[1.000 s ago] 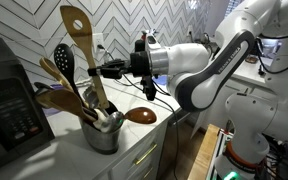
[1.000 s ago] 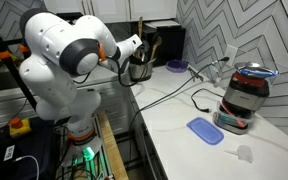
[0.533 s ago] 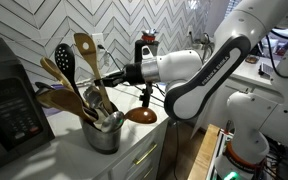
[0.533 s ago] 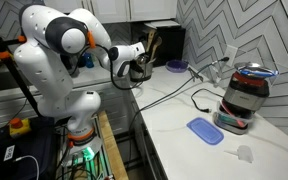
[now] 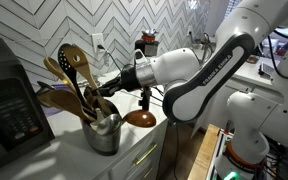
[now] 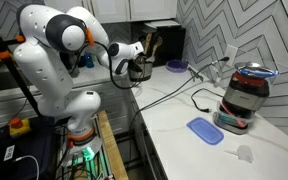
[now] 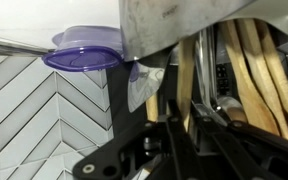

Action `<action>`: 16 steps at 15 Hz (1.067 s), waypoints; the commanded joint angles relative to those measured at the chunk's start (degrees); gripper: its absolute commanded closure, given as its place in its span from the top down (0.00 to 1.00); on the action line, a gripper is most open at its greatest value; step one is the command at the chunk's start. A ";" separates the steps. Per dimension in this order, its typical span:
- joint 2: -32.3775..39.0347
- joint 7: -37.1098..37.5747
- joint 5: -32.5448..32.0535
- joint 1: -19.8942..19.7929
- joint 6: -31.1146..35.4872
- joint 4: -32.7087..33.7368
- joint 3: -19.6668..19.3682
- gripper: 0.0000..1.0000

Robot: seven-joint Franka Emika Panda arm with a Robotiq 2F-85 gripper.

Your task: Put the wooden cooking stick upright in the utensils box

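Observation:
The wooden cooking stick [image 5: 73,60] stands nearly upright in the steel utensils box [image 5: 103,134], its holed head up among the other utensils. My gripper [image 5: 105,90] is shut on its handle just above the box rim. In the wrist view the light handle [image 7: 185,85] runs between my black fingers [image 7: 174,132], and my gripper [image 7: 187,126] is closed around it. In an exterior view my gripper [image 6: 134,62] is over the dark cluster of utensils [image 6: 142,60]; the stick itself is too small to tell there.
A black perforated spoon [image 5: 60,62] and other wooden utensils share the box. A dark reddish wooden spoon [image 5: 139,117] sticks out sideways over its rim. A black appliance [image 5: 9,105] stands close by. A purple bowl [image 6: 176,66], a blue lid [image 6: 204,130] and a red-based blender [image 6: 242,95] sit along the counter.
The stick has come down into the box: its head dropped from high above the utensils to level with them. My gripper moved down and towards the box with it.

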 commanded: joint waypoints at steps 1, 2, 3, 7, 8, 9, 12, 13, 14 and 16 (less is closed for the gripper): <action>-2.69 -3.06 0.24 -1.89 -7.42 -1.21 2.45 0.03; -3.43 -3.11 -0.51 -1.66 -8.95 -1.09 2.23 0.03; -4.15 -3.26 -1.17 -1.42 -10.60 -0.95 2.04 0.03; -7.05 -6.62 -5.67 -0.42 -14.87 -1.24 1.01 0.03; -7.71 -7.06 -6.60 -0.11 -15.42 -1.36 0.69 0.03; -8.15 -7.41 -7.41 -0.02 -15.64 -1.56 0.54 0.03; -9.45 -8.44 -9.96 0.13 -16.39 -2.09 0.37 0.36; -9.85 -8.66 -10.58 -0.13 -16.31 -2.42 0.60 0.41; -10.14 -8.89 -10.93 -0.74 -16.27 -2.72 1.07 0.50; -10.72 -9.44 -11.57 -1.59 -15.69 -3.07 1.74 0.63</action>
